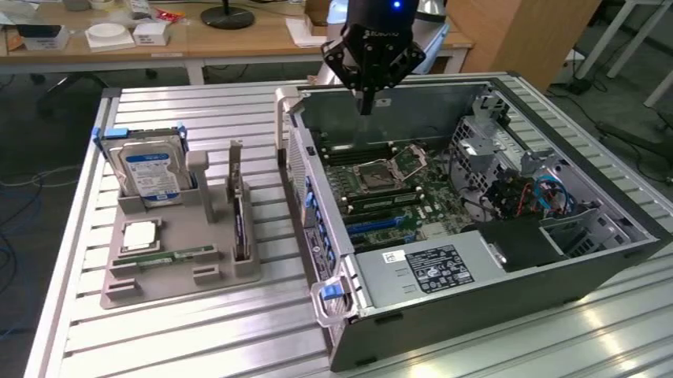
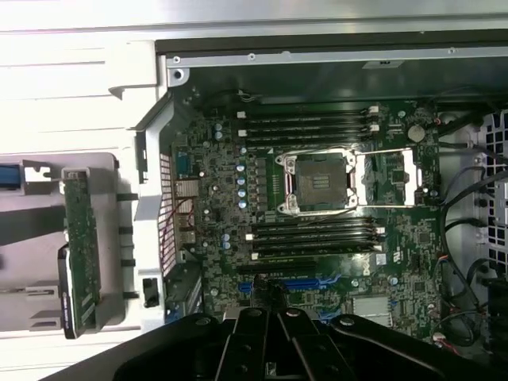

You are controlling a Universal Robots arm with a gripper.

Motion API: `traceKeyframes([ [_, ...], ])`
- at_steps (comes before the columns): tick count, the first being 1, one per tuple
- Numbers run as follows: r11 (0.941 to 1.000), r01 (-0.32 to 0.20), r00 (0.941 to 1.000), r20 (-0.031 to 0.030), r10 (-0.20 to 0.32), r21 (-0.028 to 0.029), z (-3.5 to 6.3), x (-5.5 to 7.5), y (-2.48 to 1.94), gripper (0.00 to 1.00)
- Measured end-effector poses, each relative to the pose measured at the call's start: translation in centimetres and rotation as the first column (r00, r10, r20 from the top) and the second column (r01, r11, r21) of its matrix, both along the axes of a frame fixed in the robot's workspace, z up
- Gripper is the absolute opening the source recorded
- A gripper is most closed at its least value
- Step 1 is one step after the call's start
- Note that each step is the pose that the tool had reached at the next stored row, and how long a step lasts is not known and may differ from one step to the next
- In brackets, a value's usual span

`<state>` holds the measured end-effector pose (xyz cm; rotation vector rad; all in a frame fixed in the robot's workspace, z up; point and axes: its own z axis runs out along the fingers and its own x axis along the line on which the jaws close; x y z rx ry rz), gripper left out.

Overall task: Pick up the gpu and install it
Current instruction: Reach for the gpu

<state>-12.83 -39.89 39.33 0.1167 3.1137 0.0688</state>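
Exterior view
Claw: the black two-finger gripper (image 1: 366, 104) hangs over the far wall of the open grey metal computer case (image 1: 505, 307). Its fingers are pressed together with nothing between them.
Card: the gpu (image 1: 239, 224), a thin dark card with a purplish edge, stands on edge in a slot of the grey plastic holder tray (image 1: 179, 287). It sits to the exterior view's left of the case, well apart from the claw.
Neighbours: a blue-and-white labelled hard drive (image 1: 150, 172) stands upright at the tray's far end. A narrow green memory stick (image 1: 173, 255) lies flat nearer the front.

Wrist view
Claw: the gripper (image 2: 268, 317) is closed and empty above the green motherboard (image 2: 222, 198), near the blue expansion slots (image 2: 305, 282).
Card: the gpu (image 2: 79, 254) stands in its tray outside the case wall, its green circuit face showing.

Handling (my guess): light and stiff but fragile. The bare components and the connector edge shouldn't be squeezed.
Hold: the free upper edge, pinched across the thin thickness near mid-length so it doesn't swing.
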Motion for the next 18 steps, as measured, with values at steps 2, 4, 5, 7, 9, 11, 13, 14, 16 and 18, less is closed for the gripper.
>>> traceKeyframes([
  [2, 1.0000, 0.000, 1.0000, 0.0001, 0.000, 0.0000, 0.00, -0.5, 0.00, 0.10],
  [4, 1.0000, 0.000, 1.0000, 0.0001, 0.000, 0.0000, 0.00, -1.2, 0.00, 0.10],
  [5, 1.0000, 0.000, 1.0000, 0.0000, 0.000, 0.0000, 0.00, -1.6, 0.00, 0.10],
  [7, 1.0000, 0.000, 1.0000, 0.0001, 0.000, 0.0000, 0.00, -2.5, 0.00, 0.10],
  [9, 1.0000, 0.000, 1.0000, 0.0000, 0.000, 0.0001, 0.00, -3.4, 0.00, 0.10],
  [11, 1.0000, 0.000, 1.0000, 0.0000, 0.000, 0.0000, 0.00, -4.3, 0.00, 0.10],
  [13, 1.0000, 0.000, 1.0000, 0.0001, 0.000, 0.0001, 0.00, -5.2, 0.00, 0.10],
  [14, 1.0000, 0.000, 1.0000, 0.0002, 0.000, 0.0001, 0.00, -5.7, 0.00, 0.10],
  [16, 1.0000, 0.000, 1.0000, 0.0002, 0.000, 0.0000, 0.00, -6.6, 0.00, 0.10],
  [18, 1.0000, 0.000, 1.0000, 0.0002, 0.000, -0.0001, 0.00, -7.5, 0.00, 0.10],
])
